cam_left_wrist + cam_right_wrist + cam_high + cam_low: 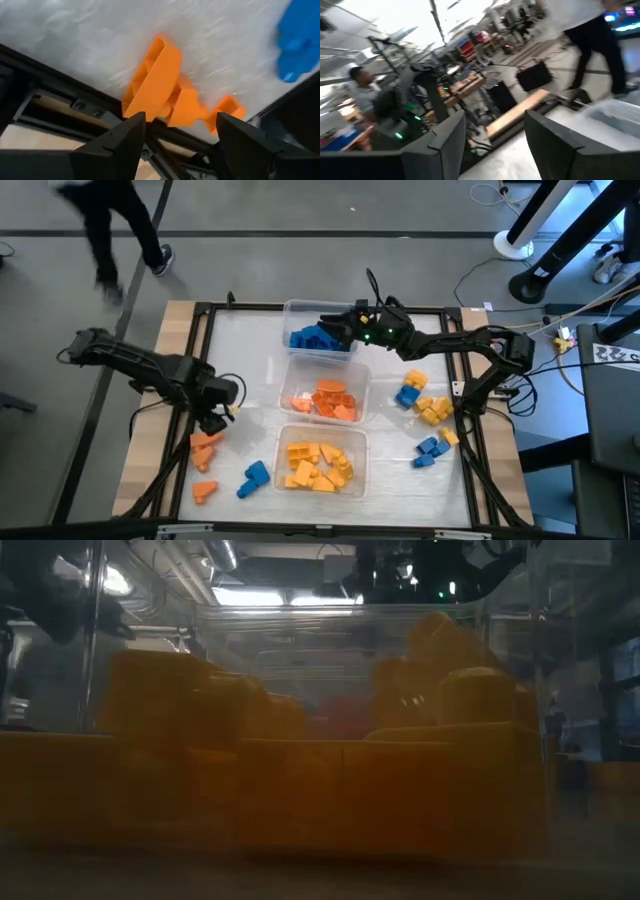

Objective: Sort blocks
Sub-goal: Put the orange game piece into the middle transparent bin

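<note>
Left gripper (214, 420) hovered over the loose orange blocks (205, 446) at the table's left edge, fingers apart and empty (lined up for a pick, I judged). Right gripper (335, 323) hung over the blue tub (297, 310), fingers apart, empty, likely just unloaded.

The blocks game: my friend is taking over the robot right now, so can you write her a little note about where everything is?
Left gripper: jaws open, empty, over the orange blocks at the table's left edge.
Right gripper: jaws open, empty, over the blue tub.
Done: blue blocks in the blue tub, orange in the middle tub, yellow in the near tub.
Left: loose orange pieces and a blue block on the left; a blue and yellow pile and blue pieces on the right.
</note>
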You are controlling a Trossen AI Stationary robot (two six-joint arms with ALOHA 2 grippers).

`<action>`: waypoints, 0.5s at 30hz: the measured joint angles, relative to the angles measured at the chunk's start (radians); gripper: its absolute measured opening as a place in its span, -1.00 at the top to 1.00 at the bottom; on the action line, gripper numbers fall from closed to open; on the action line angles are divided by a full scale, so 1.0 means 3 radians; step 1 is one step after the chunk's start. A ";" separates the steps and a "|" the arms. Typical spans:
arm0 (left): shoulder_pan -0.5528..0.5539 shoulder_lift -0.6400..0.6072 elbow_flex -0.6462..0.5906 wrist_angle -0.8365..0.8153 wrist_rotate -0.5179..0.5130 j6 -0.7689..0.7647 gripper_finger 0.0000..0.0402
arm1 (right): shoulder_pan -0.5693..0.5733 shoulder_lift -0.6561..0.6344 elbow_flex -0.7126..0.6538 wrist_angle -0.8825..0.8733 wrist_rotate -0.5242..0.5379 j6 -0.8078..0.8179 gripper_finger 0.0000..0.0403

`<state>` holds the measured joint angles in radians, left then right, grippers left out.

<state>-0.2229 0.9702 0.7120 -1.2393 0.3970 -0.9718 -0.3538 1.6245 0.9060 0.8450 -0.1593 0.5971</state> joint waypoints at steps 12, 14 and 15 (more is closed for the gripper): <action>-0.0333 0.0817 -0.0001 0.0698 -0.0249 0.0215 -0.16 | 0.0001 0.0000 0.0434 0.0150 -0.0443 -0.0100 0.01; -0.0345 0.0935 -0.0001 0.0624 -0.0324 0.0240 -0.16 | 0.0001 0.0000 0.0499 0.0149 -0.0517 -0.0101 0.01; -0.0352 0.0989 -0.0001 0.0602 -0.0354 0.0275 -0.16 | 0.0001 0.0000 0.0528 0.0149 -0.0550 -0.0100 0.01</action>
<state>-0.3287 1.2669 0.7116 -1.0588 0.2908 -0.8893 -0.3534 1.6245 1.0644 0.8898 -0.3242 0.5670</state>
